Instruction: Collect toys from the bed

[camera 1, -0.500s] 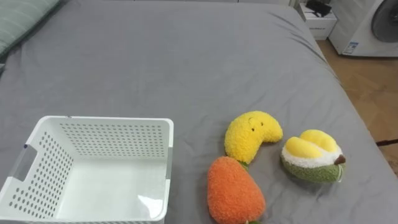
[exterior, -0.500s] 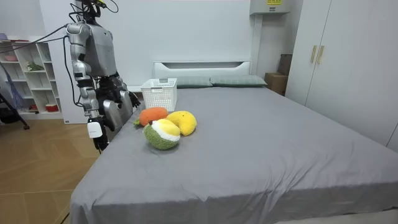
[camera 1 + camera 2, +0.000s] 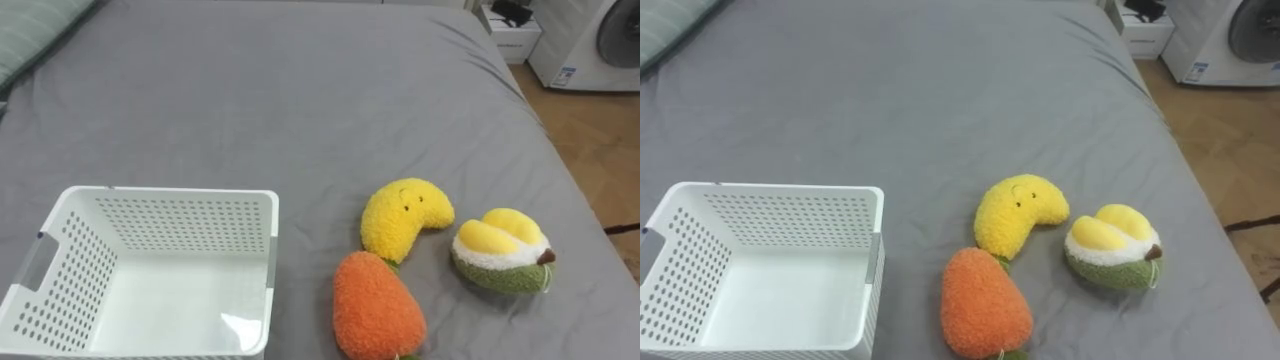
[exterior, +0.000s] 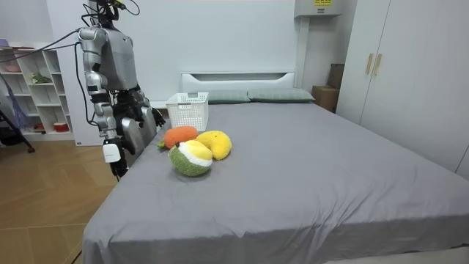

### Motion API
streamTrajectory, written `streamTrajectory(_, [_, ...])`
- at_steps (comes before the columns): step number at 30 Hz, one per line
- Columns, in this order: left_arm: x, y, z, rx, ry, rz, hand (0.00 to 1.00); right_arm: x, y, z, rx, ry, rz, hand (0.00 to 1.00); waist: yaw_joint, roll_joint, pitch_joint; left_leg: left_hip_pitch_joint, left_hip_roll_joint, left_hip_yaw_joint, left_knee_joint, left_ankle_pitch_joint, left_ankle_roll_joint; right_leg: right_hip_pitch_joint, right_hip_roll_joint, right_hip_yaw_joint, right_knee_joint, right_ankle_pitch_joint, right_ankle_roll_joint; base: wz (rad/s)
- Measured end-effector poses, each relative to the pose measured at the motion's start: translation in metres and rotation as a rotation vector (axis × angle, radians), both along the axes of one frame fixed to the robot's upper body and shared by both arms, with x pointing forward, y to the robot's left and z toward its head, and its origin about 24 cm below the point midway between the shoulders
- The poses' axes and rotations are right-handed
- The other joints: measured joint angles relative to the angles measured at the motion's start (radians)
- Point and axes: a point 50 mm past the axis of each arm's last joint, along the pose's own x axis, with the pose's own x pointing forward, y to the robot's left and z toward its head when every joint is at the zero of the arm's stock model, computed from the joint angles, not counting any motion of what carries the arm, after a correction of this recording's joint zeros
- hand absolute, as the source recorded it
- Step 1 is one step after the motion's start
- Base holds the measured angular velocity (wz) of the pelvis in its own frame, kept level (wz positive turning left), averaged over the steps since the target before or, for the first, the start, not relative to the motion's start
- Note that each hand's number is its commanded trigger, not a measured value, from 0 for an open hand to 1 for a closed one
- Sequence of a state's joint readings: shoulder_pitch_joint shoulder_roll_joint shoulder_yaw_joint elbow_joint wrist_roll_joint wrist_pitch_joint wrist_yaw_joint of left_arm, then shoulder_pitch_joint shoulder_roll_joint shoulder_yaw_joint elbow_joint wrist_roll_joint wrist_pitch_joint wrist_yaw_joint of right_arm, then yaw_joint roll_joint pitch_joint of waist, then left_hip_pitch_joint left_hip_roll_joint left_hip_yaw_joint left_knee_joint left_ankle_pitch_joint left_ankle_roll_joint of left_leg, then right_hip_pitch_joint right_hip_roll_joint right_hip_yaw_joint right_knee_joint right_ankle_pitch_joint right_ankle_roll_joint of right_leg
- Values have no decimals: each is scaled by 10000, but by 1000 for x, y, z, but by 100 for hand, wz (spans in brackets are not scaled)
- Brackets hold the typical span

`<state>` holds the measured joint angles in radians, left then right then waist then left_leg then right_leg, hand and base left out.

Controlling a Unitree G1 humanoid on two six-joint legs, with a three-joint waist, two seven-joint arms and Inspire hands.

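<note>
From where I stand, the robot waits at the side edge of the bed (image 3: 300, 90). Its right hand (image 4: 117, 163) and left hand (image 4: 152, 117) hang low by the mattress, and I cannot tell how either is set. Nothing is collected yet. The orange toy (image 3: 377, 308), yellow toy (image 3: 400, 215) and green-and-yellow toy (image 3: 500, 252) lie clustered near that edge, with the empty white basket (image 3: 272, 250) beside them toward the headboard end. I'd start with the orange one (nearest the basket), close around its plump middle, lift it clear of the yellow toy it touches, and let go well inside the rim.
</note>
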<state>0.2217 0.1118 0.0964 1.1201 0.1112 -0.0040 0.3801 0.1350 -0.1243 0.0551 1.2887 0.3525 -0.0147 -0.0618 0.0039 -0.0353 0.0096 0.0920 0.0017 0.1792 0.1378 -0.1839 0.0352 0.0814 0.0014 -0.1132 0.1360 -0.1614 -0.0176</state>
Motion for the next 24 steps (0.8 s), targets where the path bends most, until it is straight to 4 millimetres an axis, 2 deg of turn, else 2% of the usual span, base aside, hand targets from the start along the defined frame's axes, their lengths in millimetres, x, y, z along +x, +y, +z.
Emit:
streamTrajectory(9, [-1, 2, 0, -95, 8, 253, 0, -12, -3, 0, -15, 139, -1614, 0, -57, -52, -52, 54, -3, 11, -19, 3, -1, 46, -2, -14, 0, 1, 0, 0])
streamTrajectory(15, [-8, 8, 1, -16, 50, 690, 0, -19, -15, 3, -526, 22, -3643, 0, -392, -124, -92, 68, -2, 9, -11, 5, -3, 52, -2, 47, 18, 1, 0, 0])
streamTrajectory(21, [-14, 20, 5, 327, 60, 1158, 0, -14, -41, 11, -1691, -214, -4683, 0, -546, -324, -100, 88, 5, 84, -12, 5, -2, 11, 0, 44, 92, -2, 3, -3])
streamTrajectory(24, [-15, 21, 6, 424, 91, 1032, 0, 2, -66, 22, -2488, -878, -5003, 0, -540, -375, -82, 91, -1, 106, -4, 7, 1, -28, 3, 134, 164, -6, 6, -6])
